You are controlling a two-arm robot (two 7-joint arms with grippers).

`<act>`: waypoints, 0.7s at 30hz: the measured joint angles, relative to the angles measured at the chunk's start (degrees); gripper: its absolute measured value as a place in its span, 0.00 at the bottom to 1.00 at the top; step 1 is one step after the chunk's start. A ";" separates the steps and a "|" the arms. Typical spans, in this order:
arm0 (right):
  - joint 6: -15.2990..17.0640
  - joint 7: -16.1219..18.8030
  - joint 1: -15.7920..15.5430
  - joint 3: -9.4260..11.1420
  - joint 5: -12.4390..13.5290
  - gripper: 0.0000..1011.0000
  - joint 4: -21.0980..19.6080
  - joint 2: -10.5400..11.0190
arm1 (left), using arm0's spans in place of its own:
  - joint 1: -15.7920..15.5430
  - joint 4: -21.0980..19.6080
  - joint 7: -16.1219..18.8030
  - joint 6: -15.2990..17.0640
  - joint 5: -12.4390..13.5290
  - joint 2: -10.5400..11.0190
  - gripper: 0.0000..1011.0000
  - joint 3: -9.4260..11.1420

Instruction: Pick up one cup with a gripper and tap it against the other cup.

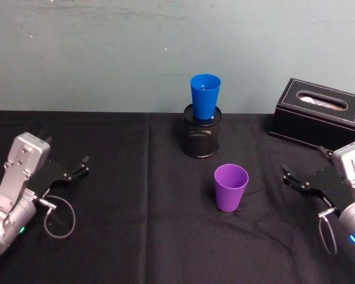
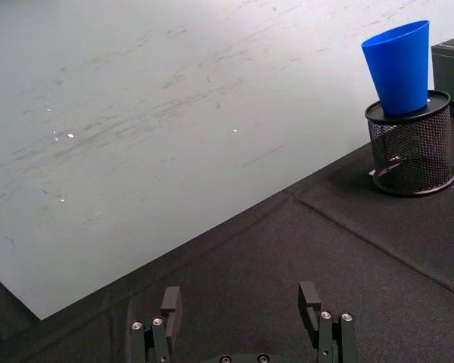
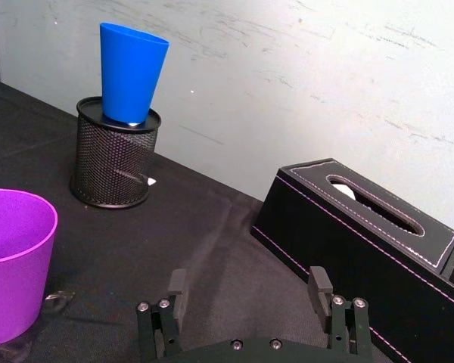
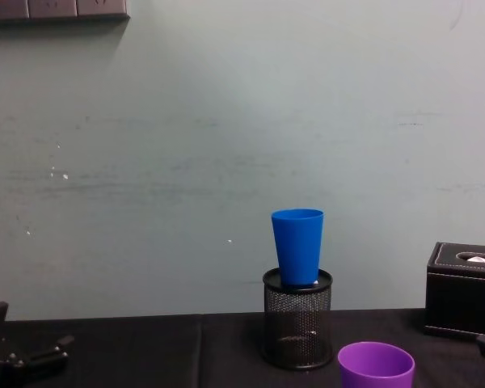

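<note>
Right gripper (image 3: 247, 281), jaws apart, is being held low over the black bench (image 1: 136, 236), nearer than the likewise parted left gripper (image 2: 238, 291) to the short purple plastic cup (image 1: 231, 186) standing upright to its left.

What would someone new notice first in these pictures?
The bright blue cup stands out most, perched upright on the upturned black mesh holder at the back centre. The purple cup stands upright just in front, slightly to the robot's right. The left tool and right tool sit open and empty at either side.
</note>
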 joint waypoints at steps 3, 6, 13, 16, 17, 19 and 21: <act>0.00 0.00 0.00 0.00 0.00 0.99 0.00 0.00 | 0.00 0.00 0.00 0.00 0.00 0.00 1.00 0.00; 0.00 0.00 0.00 0.00 0.00 0.99 0.00 0.00 | 0.00 0.00 0.00 0.00 0.00 0.00 1.00 0.00; 0.00 0.00 0.00 0.00 0.00 0.99 0.00 0.00 | 0.00 0.00 0.00 0.00 0.00 0.00 1.00 0.00; -0.12 0.36 -0.30 0.35 0.02 0.99 -0.14 -0.02 | 0.00 0.00 0.00 0.00 0.00 0.00 1.00 0.00; -0.20 0.66 -0.44 0.46 0.09 0.99 -0.29 -0.01 | 0.00 0.00 0.00 0.00 0.00 0.00 1.00 0.00; -0.56 1.76 -0.90 0.81 0.42 0.99 -0.73 0.14 | 0.00 0.00 0.00 0.00 0.00 0.00 1.00 0.00; -0.79 2.44 -1.23 1.05 0.64 0.99 -1.00 0.20 | 0.00 0.00 0.00 0.00 0.00 0.00 1.00 0.00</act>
